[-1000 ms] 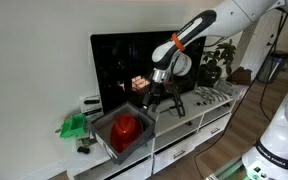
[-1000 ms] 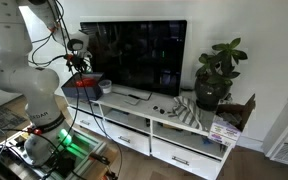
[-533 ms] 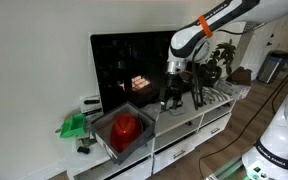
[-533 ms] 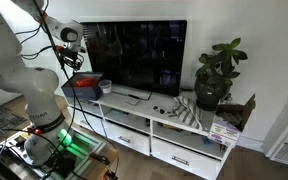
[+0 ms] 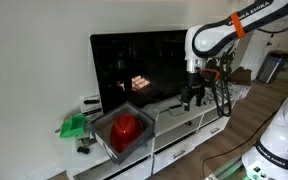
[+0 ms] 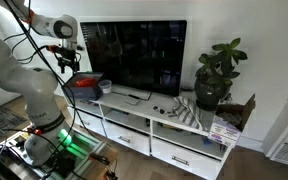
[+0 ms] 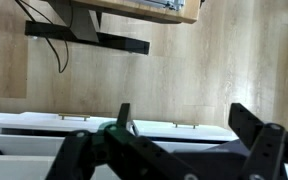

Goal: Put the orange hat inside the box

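The orange hat point(image 5: 127, 127) lies inside the grey box point(image 5: 108, 147) at one end of the white TV cabinet. In an exterior view the hat point(image 6: 82, 81) shows as a red dome in the box point(image 6: 88, 89). My gripper point(image 5: 196, 97) hangs near the box's end of the cabinet, out in front of it, high above the floor. It is open and empty. In the wrist view my two dark fingers point(image 7: 180, 128) stand wide apart over the wooden floor and the white cabinet front point(image 7: 184, 138). The hat is out of the wrist view.
A large black TV point(image 5: 139, 65) stands on the white cabinet point(image 6: 174, 135). A small green object point(image 5: 73, 125) lies beside the box. A potted plant point(image 6: 213, 82) and small items sit at the cabinet's other end. Cables hang from the arm.
My arm has drawn back from the box and the TV, rising as it goes. The hat stays in the box. The gripper stays open.
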`<act>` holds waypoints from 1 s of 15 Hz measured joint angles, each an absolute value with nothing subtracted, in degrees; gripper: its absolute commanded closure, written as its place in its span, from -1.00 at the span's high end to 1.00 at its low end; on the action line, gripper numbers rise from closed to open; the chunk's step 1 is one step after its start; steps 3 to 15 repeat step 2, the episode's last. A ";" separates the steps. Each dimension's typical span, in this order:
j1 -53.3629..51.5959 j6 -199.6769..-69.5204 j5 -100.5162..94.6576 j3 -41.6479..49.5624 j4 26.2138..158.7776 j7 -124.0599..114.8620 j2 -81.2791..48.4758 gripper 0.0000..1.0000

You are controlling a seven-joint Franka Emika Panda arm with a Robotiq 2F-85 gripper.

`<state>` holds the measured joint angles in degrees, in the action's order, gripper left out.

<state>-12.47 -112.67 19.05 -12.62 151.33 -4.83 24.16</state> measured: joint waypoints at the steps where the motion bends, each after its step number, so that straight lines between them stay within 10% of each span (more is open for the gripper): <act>1: -12.47 -112.64 18.97 -12.62 151.65 -4.91 24.68 1.00; 15: -12.47 -112.63 18.94 -12.63 151.69 -4.95 24.80 1.00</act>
